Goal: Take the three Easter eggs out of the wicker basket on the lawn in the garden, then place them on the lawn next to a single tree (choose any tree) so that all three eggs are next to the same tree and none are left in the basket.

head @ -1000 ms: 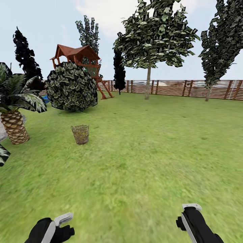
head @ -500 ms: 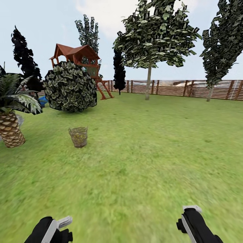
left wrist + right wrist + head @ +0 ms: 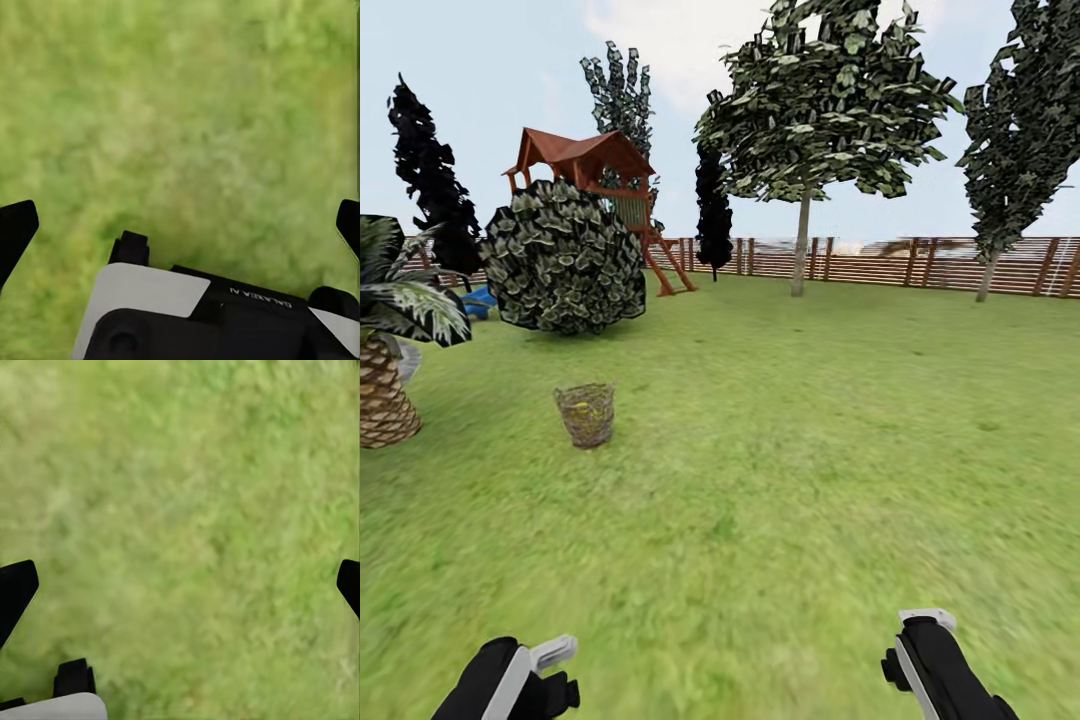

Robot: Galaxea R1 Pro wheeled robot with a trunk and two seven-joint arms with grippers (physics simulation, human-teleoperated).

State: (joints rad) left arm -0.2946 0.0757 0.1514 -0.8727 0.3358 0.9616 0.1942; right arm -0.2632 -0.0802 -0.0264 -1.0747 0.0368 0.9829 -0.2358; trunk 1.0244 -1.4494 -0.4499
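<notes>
Leftward slid the wicker basket — both end effectors spread over lawn — wrists' grass.

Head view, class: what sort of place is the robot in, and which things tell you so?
Probably a fenced back garden: a lawn, a slatted wooden fence behind trees, and a roofed wooden play tower.

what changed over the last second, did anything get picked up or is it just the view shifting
Only the view shifted: the whole scene slid, with the wicker basket and the palm drifting left and slightly down in the head view, so the camera moved, not the things. Nothing was picked up. The left tool and right tool stay open over bare lawn, and the basket stands upright as before.
</notes>
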